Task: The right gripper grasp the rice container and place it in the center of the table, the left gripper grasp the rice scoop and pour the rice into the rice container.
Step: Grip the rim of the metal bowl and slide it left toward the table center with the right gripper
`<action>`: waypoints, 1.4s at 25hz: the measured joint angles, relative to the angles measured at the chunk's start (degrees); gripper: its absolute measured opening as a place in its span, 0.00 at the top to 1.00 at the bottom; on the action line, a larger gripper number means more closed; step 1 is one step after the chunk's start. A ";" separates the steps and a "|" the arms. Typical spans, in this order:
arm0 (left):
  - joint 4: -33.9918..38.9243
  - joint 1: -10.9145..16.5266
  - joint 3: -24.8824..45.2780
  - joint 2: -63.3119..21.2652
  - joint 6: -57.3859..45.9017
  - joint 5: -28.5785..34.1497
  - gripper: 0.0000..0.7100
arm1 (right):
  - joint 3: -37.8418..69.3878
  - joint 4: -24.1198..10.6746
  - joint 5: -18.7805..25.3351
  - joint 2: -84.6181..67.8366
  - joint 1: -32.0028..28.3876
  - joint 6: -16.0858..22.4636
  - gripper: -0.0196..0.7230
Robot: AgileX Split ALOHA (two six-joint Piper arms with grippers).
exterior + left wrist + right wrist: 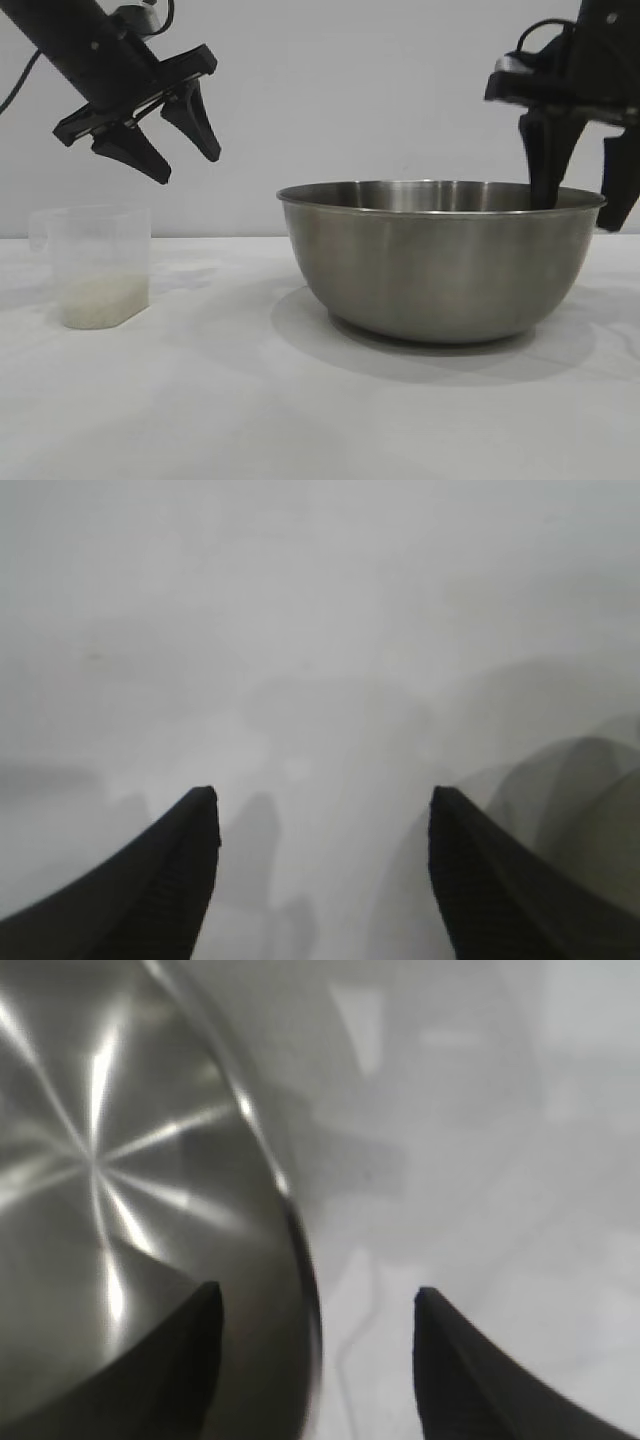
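White tabletop [200, 420] and a plain pale wall frame the scene, and on that flat table the work centres on the right gripper [585, 190], a black two-fingered claw with pointed tapering fingers, which straddles the rim of the rice container [440, 265], a large round stainless-steel mixing bowl with a rolled rim: one finger dips inside the bowl, the other hangs outside the wall, and the right wrist view shows the jaws spread with the rim [290, 1220] running between them, not yet pinched. That bowl sits right of the table's middle in the exterior view; it looks rigid and fairly weighty, with smooth brushed steel that may slip, so the rolled rim is likely the surest place to clamp, and dragging seems safer than lifting by one edge. Across the table, the left gripper [165, 135], a matching black claw, hovers in the air with its fingers wide apart, above and slightly right of the rice scoop [95, 265], a small translucent clear plastic measuring cup with a side handle at its rim. A shallow layer of off-white rice [100, 298] lies in its bottom. The cup looks light and thin-walled, likely to flex or tip, so a gentle grip across its body or at the handle seems wise.
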 joint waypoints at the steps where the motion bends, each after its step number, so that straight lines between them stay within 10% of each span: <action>1: 0.00 0.00 0.00 0.00 0.00 0.00 0.43 | 0.00 0.30 -0.87 0.84 0.00 -0.11 0.43; 9: 0.00 0.00 0.00 0.00 0.00 0.00 0.43 | 0.02 3.21 -3.51 3.65 0.00 -3.94 0.97; 31: 0.00 0.00 0.00 0.00 0.03 0.00 0.43 | 0.37 7.26 -7.01 3.65 6.85 -5.06 0.97; 35: 0.00 0.00 0.00 0.00 0.03 0.00 0.43 | 0.37 7.77 -7.25 3.65 6.85 -5.06 0.71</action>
